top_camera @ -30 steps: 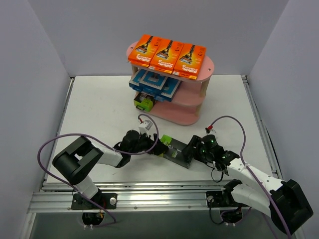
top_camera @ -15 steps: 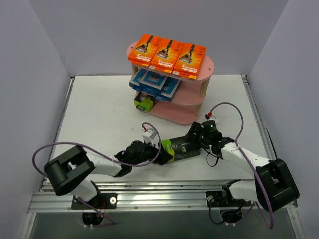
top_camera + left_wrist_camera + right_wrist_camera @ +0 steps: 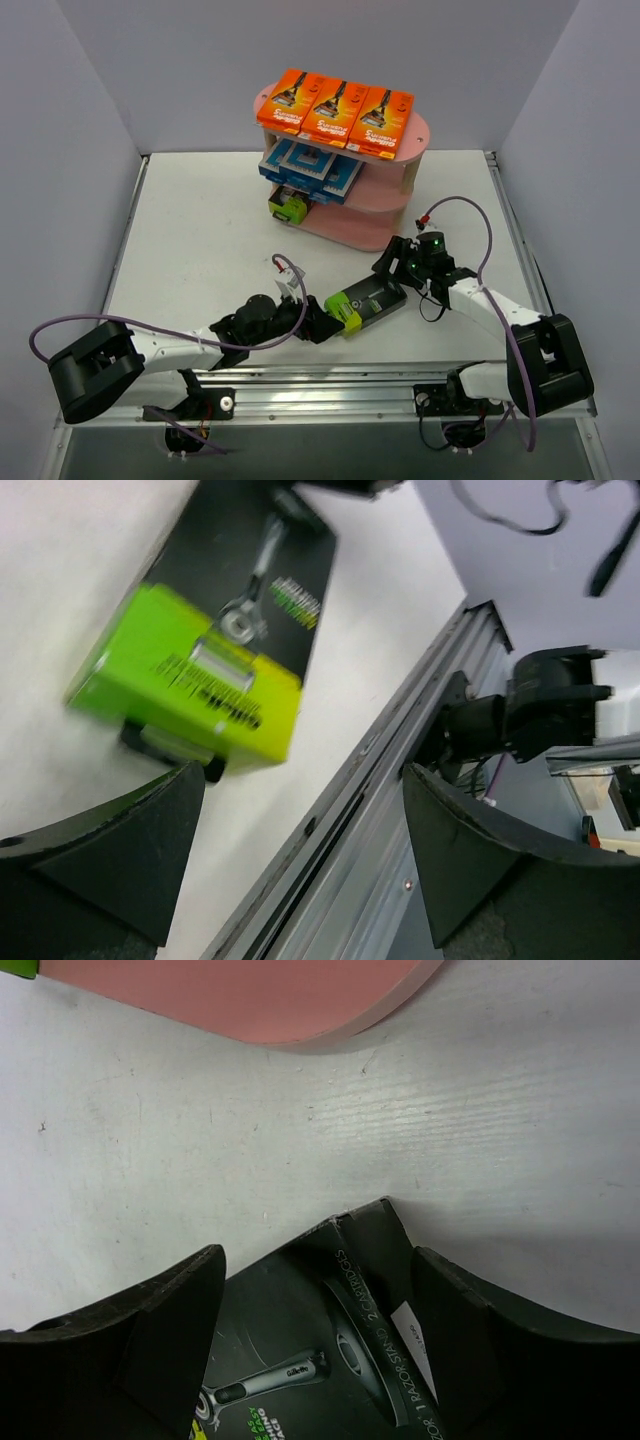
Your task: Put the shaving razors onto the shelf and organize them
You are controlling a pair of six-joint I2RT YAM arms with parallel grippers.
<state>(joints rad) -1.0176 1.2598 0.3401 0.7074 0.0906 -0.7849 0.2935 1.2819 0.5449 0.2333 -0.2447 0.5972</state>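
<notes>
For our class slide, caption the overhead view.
Right gripper grips a black-and-green razor pack near the pink shelf; open left gripper faces its green end.

One razor pack [image 3: 368, 299] in front of the shelf [image 3: 362, 233], other packs [image 3: 336, 112] on its tiers

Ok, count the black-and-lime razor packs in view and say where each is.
2. One black-and-lime pack is in the right gripper near the table's front edge; the other pack pokes out of the shelf's bottom tier. More may hide behind it.
</notes>
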